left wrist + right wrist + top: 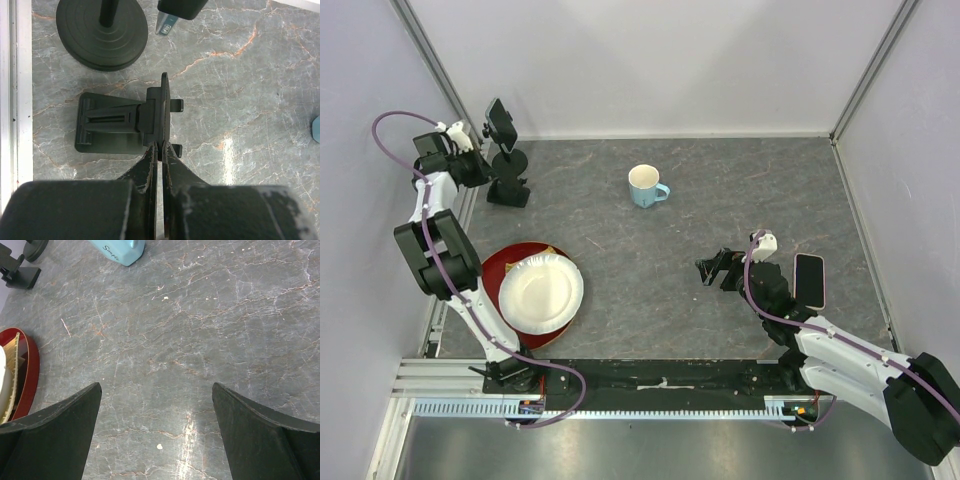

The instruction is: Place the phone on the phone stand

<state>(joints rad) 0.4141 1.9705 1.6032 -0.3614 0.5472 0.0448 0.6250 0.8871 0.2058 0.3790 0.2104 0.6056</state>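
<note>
The phone [809, 281], dark with a pale rim, lies flat on the table at the right, just right of my right arm's wrist. The black phone stand [508, 185] is at the back left. In the left wrist view it shows as a rectangular foot [107, 122] with a thin upright plate [165, 100]. My left gripper [480, 170] [162, 147] is shut, its tips pinching the near edge of that plate. My right gripper [717, 268] [156, 386] is open and empty over bare table, left of the phone. The phone is out of both wrist views.
A second black stand with a round base [101, 32] and a clamp head [500, 120] is right behind the phone stand. A light-blue mug [645, 186] stands at the back centre. A white paper plate [541, 292] sits on a red plate [510, 262] at the front left.
</note>
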